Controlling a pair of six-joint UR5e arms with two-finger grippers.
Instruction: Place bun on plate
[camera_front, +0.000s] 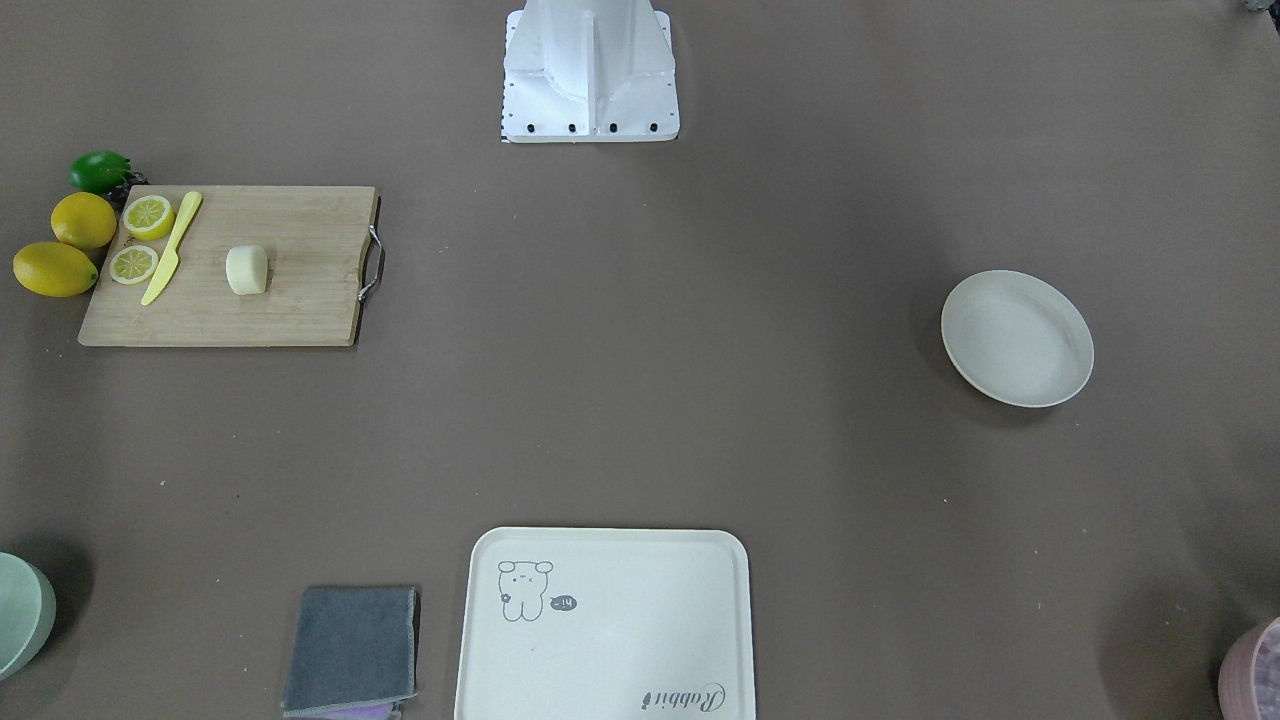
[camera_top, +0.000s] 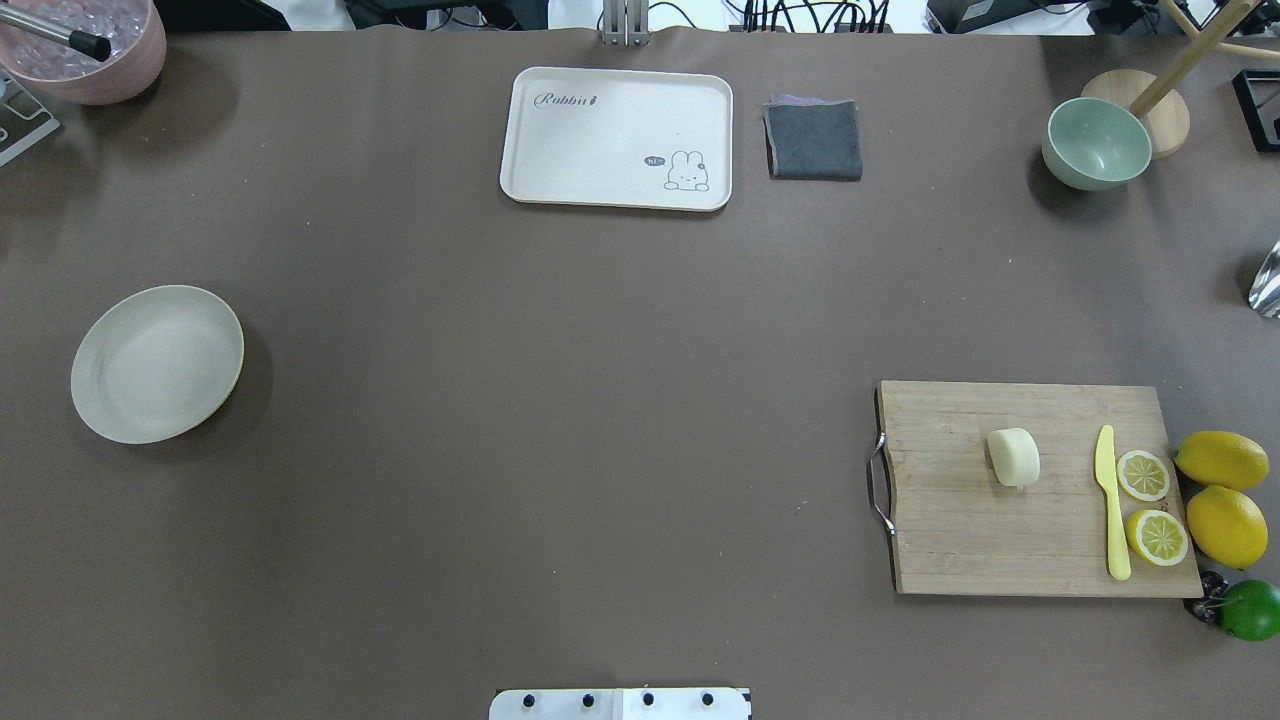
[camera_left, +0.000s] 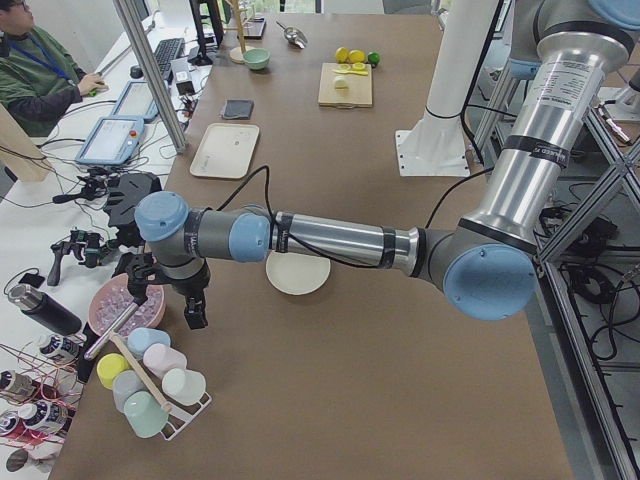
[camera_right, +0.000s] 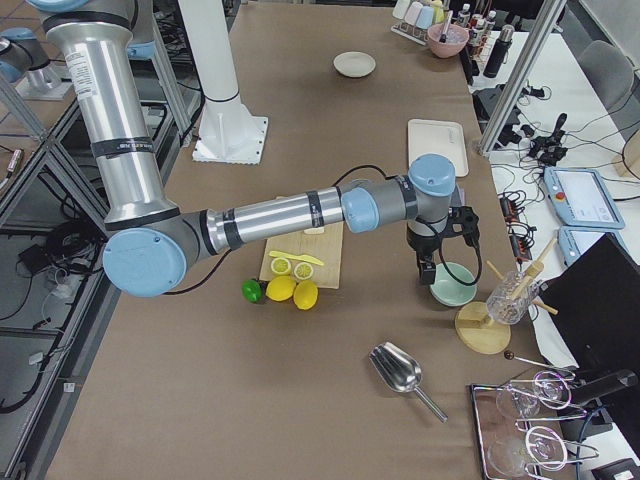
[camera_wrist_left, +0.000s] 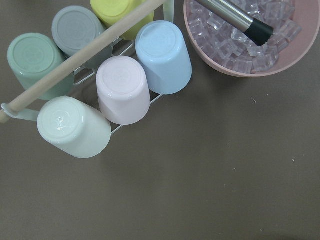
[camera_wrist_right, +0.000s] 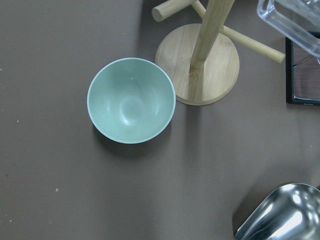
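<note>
Reading the overhead view from left to right, you have the plate (camera_top: 157, 364) sitting bare on the table's left side. Well apart from it, far over on the right, the bun (camera_top: 1013, 457) lies on the cutting board (camera_top: 960, 540), just left of the yellow knife (camera_top: 1110, 500) and the two lemon halves (camera_top: 1143, 475). By my judgement nothing of the task is done: the bun is neither grasped nor lifted, so the whole pick, the carry across the table and the set-down are left for you. Neither arm is near either thing. The left gripper (camera_left: 168, 298) hangs over the rack of cups (camera_wrist_left: 122, 90) and the pink bowl of ice (camera_wrist_left: 250, 74), out past the plate. The right gripper (camera_right: 428, 272) hangs over the green bowl (camera_wrist_right: 131, 100) beside the wooden stand (camera_wrist_right: 200, 65). You see both grippers only from the side cameras, so I cannot tell how wide their jaws stand, but they hold nothing. The bun itself plainly lies free on the board.
</note>
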